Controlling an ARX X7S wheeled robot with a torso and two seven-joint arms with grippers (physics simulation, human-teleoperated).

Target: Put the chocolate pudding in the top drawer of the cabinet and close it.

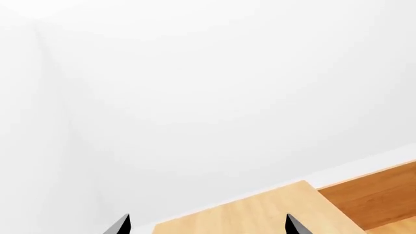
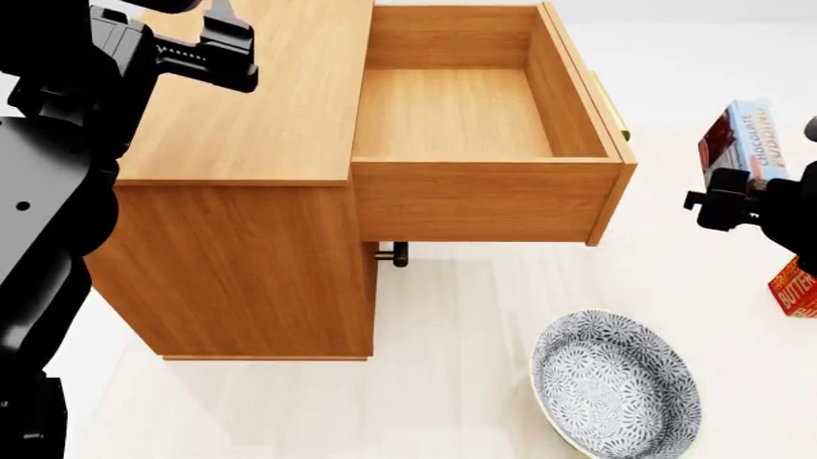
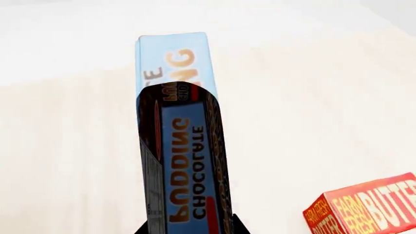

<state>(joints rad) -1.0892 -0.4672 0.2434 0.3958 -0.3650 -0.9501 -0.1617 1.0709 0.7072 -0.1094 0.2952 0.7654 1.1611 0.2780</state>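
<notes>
Item 1, step in hand: carrying the chocolate pudding [image 2: 740,134] across to the top drawer [image 2: 479,124]. I judged the carry would go well if I kept the box high enough to pass over the drawer's brass-handled front, brought it above the bare wooden bottom, lowered it and only then let go. The box stood tall in my grip, so I reckoned it should be laid flat, or the drawer might foul it when pushed shut.

Item 2, right end effector [image 3: 185,229]: pinched on the lower end of the pudding box, which rose upright from between its fingers, lettering inverted in the wrist view. It held the box in the air, well to the right of the drawer.

Item 3, bowl [image 2: 619,392]: patterned, on the floor near the robot, apart from everything.

Item 4, butter box [image 3: 364,207]: red, on the floor beyond my right end effector, untouched.

Item 5, left end effector [image 1: 204,225]: two dark tips stood apart with nothing between them; probably spread, though only the tips showed. It hovered over the top of the cabinet [image 2: 243,239].

Item 6, top drawer: pulled fully out, with nothing in it.
</notes>
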